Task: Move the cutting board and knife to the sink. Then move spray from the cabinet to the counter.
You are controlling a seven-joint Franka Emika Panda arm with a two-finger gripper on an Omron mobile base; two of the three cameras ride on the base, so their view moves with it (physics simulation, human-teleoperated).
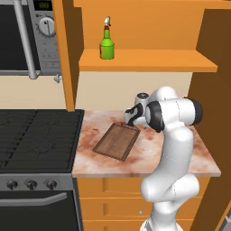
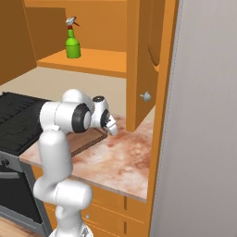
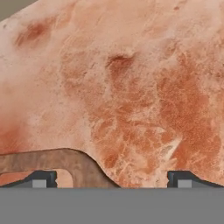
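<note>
- Claw (image 3: 109, 179): jaws spread wide, nothing between them. In the hand view the two dark fingertips (image 3: 41, 178) sit far apart at the bottom edge, looking down on bare marbled stone.
- Claw position: low over the surface (image 1: 180, 155), at the far short end of the cutting board (image 1: 116, 141). In the left base view the dark hand (image 1: 134, 115) sits just above the board's far edge; in the right base view the hand (image 2: 110, 126) points down and towards the open cabinet door (image 2: 144, 60).
- Cutting board: lies flat on the pinkish-brown surface, set at a diagonal, just right of the black stove top (image 1: 36, 135). Its brown loop handle (image 3: 65, 164) curves in at the lower left of the hand view, beside the left fingertip — contact between the two cannot be told.
- Knife: cannot make it out in these views.
- Spray (image 1: 107, 43): green bottle with white-and-red nozzle, standing upright on the inner shelf (image 1: 149, 61) of the orange cabinet (image 2: 92, 18), well above the surface and left of the arm — towards the shelf's left end.
- Cabinet door: swung open, round metal knob (image 2: 146, 96) facing outward in the right base view.
- Microwave (image 1: 27, 36): mounted above the stove, left of the cabinet.
</note>
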